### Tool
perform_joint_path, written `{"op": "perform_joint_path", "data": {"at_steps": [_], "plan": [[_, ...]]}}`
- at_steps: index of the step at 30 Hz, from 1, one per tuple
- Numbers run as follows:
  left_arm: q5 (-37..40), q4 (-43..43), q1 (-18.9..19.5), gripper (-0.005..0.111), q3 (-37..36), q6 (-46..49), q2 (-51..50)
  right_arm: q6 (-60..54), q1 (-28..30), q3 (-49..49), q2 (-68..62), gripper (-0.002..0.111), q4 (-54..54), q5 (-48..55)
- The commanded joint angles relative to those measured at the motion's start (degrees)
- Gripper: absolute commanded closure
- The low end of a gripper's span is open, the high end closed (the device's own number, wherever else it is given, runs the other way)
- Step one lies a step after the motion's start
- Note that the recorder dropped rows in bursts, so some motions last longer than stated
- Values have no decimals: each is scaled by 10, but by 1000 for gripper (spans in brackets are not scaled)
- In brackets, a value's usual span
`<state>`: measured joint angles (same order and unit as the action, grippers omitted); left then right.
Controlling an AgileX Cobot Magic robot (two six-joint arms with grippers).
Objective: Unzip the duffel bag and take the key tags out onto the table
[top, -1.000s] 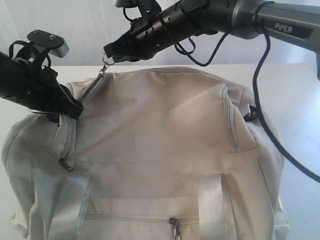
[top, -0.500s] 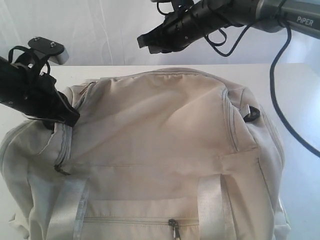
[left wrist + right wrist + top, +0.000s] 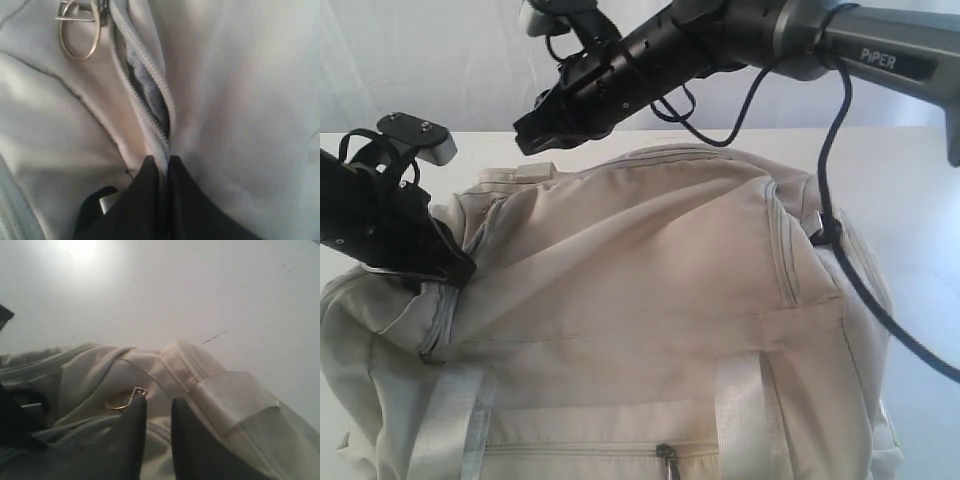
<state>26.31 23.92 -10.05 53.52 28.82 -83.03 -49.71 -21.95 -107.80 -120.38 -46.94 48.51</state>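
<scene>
The cream duffel bag (image 3: pixel 650 290) fills the table (image 3: pixel 920 200). My left gripper (image 3: pixel 458 268) is at the bag's left end, shut on the fabric edge beside the grey zipper (image 3: pixel 145 95). The zipper gapes a little there and shows grey lining. The metal ring pull (image 3: pixel 77 35) lies flat on the fabric, beyond the left gripper (image 3: pixel 160 161). My right gripper (image 3: pixel 527 137) hovers just above the bag's far left corner. In the right wrist view the right gripper (image 3: pixel 158 407) has its jaws a little apart with nothing between them, and the ring pull (image 3: pixel 120 400) lies beside one finger. The key tags are hidden.
A webbing handle (image 3: pixel 235 395) crosses the bag close to the right gripper. Two more webbing straps (image 3: pixel 745 420) and a front pocket zipper (image 3: pixel 666 455) run along the near side. A black cable (image 3: pixel 840 220) from the right arm drapes over the bag's right end.
One second ago the right gripper held the ring pull. It let go, rose to the right, then came back down to the left with jaws slightly apart. The left gripper kept its grip.
</scene>
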Motion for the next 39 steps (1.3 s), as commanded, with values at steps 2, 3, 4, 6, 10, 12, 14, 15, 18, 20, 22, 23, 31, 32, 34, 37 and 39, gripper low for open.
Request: {"op": "perform_joint_path", "data": {"at_steps": [2,3,4,6,10,12,14,15,18,20,22,23,31,32,34,37,39], "plan": [[24,9,-3,107,-29,-5,6,26,-30,-1,-16,81,80,39],[24,9,-3,107,-29,-5,6,37,-32,-1,-19,81,95,51],[24,10,-3,107,-29,-5,6,48,-33,-1,-22,81,111,70],[22,11,-3,107,-29,-5,6,67,-35,-1,-29,81,133,106],[20,12,-3,107,-29,-5,6,75,-35,-2,-30,81,133,112],[20,13,-3,107,-29,-5,6,75,-35,-18,-23,81,81,75],[20,13,-3,107,-29,-5,6,76,-36,-48,-19,81,72,31],[20,13,-3,107,-29,-5,6,84,-36,-63,-22,81,72,16],[18,17,-3,107,-29,-5,6,83,-36,-88,-49,72,69,43],[18,19,-3,107,-29,-5,6,85,-36,-96,-70,62,67,60],[16,22,-3,107,-29,-5,6,85,-37,-105,-84,62,56,77],[16,22,-3,107,-29,-5,6,85,-37,-111,-92,62,56,82],[16,26,-4,107,-29,-4,6,91,-57,-139,-121,62,65,97],[16,26,-4,107,-29,-4,6,96,-58,-144,-125,62,67,97],[16,26,-4,107,-29,-4,6,112,-60,-151,-135,62,79,100],[16,26,-4,107,-29,-4,6,130,-62,-162,-148,62,98,101],[16,26,-4,107,-29,-4,6,131,-62,-162,-150,63,98,93]]}}
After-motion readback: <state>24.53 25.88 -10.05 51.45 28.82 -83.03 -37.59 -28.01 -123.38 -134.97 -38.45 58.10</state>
